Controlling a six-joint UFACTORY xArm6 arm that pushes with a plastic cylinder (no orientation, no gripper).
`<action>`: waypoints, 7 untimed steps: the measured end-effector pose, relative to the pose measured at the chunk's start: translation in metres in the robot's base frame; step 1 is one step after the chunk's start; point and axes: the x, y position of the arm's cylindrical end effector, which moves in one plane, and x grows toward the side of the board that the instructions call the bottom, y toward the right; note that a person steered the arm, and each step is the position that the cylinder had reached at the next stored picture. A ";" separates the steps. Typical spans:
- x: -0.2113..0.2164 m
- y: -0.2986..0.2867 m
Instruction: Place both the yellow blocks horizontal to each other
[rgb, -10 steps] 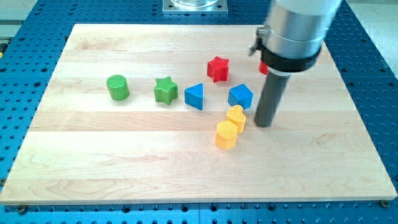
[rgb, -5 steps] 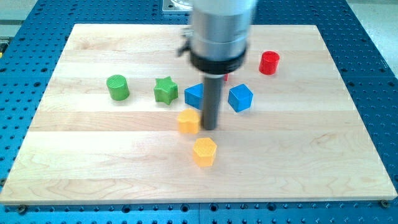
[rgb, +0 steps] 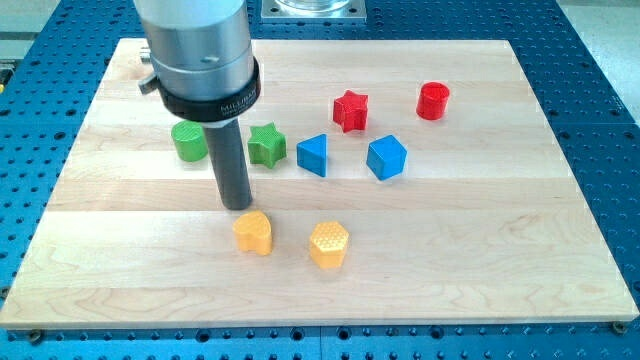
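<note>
Two yellow blocks lie near the view's bottom centre: a rounded, heart-like yellow block (rgb: 253, 232) on the left and a yellow hexagon block (rgb: 328, 244) on the right, apart and roughly side by side. My tip (rgb: 237, 205) rests on the board just above and slightly left of the rounded yellow block, close to it. The rod rises from there and covers part of the green cylinder.
A green cylinder (rgb: 187, 141), a green star (rgb: 266, 144), a blue triangle-like block (rgb: 313, 154) and a blue cube (rgb: 386, 157) form a row across the middle. A red star (rgb: 350, 110) and a red cylinder (rgb: 433, 101) sit toward the view's top right.
My tip has swept from the right to the left across the board. The rounded yellow block has been pushed left and down; the hexagon moved down-left, then stayed still.
</note>
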 end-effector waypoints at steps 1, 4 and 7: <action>0.017 0.019; 0.020 0.072; -0.135 0.330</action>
